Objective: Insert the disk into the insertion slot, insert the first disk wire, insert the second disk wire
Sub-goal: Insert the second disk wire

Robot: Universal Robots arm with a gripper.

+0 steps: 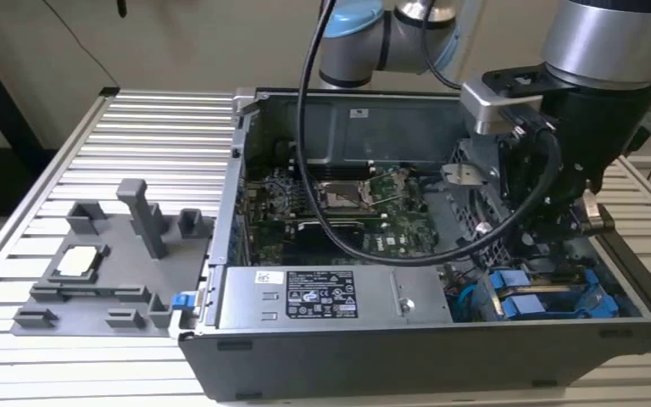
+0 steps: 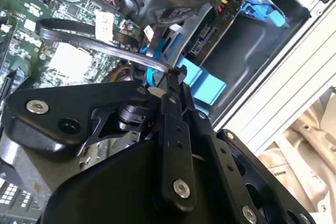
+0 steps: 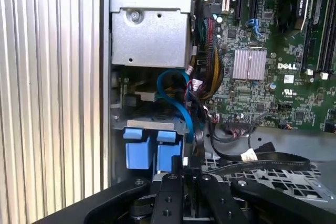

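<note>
The disk's blue carrier sits down in the insertion slot, the grey bay at the case's front corner on the exterior view's right. Its blue tabs lie just beyond my fingers. My gripper reaches into the case right over the bay. It is shut on the end of a flat black disk wire that loops back over the motherboard. A thin blue wire curls beside the bay.
A grey power-supply box with a sticker lies along the case front. The green motherboard fills the case floor. A grey fixture stands on the slatted table at the exterior view's left. Cable bundles crowd the bay.
</note>
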